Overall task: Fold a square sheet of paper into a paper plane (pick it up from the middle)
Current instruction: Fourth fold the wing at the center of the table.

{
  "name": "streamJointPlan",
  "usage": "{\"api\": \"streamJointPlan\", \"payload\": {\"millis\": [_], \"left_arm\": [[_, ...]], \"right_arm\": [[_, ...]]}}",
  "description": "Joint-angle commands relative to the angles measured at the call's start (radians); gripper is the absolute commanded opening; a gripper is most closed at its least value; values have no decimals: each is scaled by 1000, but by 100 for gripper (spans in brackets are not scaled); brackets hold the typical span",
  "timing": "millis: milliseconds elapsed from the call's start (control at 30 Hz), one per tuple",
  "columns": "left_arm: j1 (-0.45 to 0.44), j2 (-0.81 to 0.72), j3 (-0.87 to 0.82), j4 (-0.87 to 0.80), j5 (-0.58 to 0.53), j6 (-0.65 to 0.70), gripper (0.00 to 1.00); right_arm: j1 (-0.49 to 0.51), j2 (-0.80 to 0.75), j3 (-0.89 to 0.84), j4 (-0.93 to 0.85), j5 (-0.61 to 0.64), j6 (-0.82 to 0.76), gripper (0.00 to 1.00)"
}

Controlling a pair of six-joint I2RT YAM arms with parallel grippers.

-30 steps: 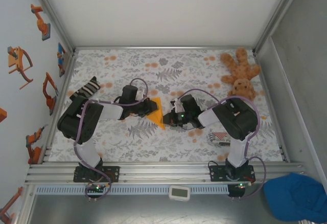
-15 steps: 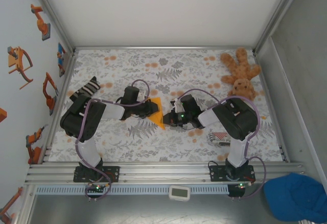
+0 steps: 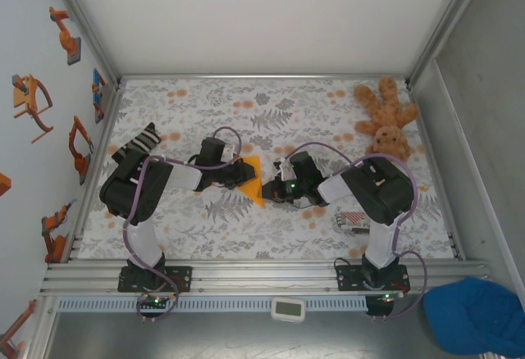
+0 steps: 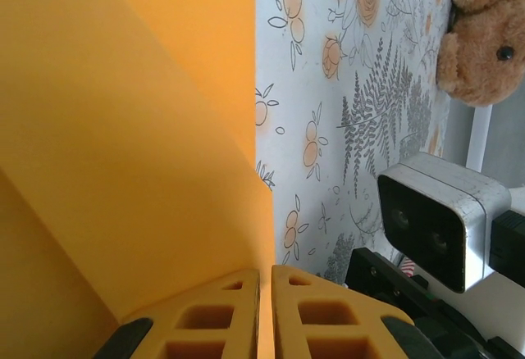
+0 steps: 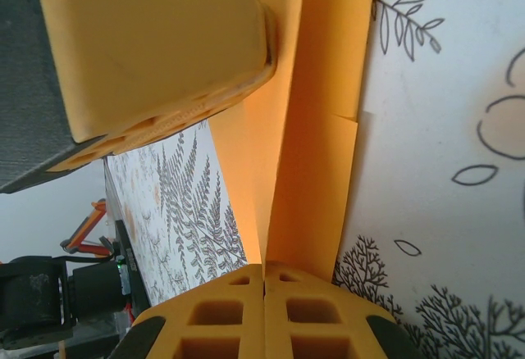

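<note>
- Noticing a black-and-white striped item [image 3: 143,139] at the far left of the surface [image 3: 271,105], its near end covered by the left arm; not making out what it is.
- Pinching the orange sheet of paper [image 3: 251,180] near the middle of the surface with the left end effector [image 3: 239,172], coming at it from the left; losing the fingertips under the wrist in the top view.
- Looking closer through the left wrist view: left end effector [image 4: 264,310] squeezing a thin orange edge between its pads, the sheet [image 4: 123,129] rising in folded panels and running off the top and left of the frame.
- Gripping the same sheet from the right with the right end effector [image 3: 271,188], sitting just beside the left one.
- Checking the right wrist view: right end effector [image 5: 264,314] pressed together on the fold of the sheet [image 5: 320,129], one pad [image 5: 156,47] of the left end effector looming at upper left, cropped by the frame.
- Spotting a red-and-white striped packet [image 3: 354,221] right of centre, partly tucked beneath the right arm.
- Finding a brown teddy [image 3: 385,117] in the far right corner, lying well apart from the paper.
- Catching a blue cloth [image 3: 476,314] off the surface at lower right, cut off by the frame.
</note>
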Motion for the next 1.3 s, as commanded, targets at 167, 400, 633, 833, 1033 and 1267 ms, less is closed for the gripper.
{"api": "streamJointPlan", "payload": {"millis": [167,400,633,833,1033,1267], "left_arm": [[-6,29,18,-12,10,20,12],[-6,42,16,-16,5,23,12],[-7,46,10,-33,-7,31,12],[-4,50,5,-54,-25,43,12],[-2,46,4,-53,-25,44,12],[-2,44,8,-48,-23,45,12]], "right_arm": [[-1,64,-37,-183,127,-41,0],[-1,56,-36,-193,131,-48,0],[-1,11,-31,-196,136,-57,8],[-5,-105,-36,-139,131,-25,20],[-30,-183,-61,-147,173,6,27],[-41,-240,45,-355,305,-61,27]]}}
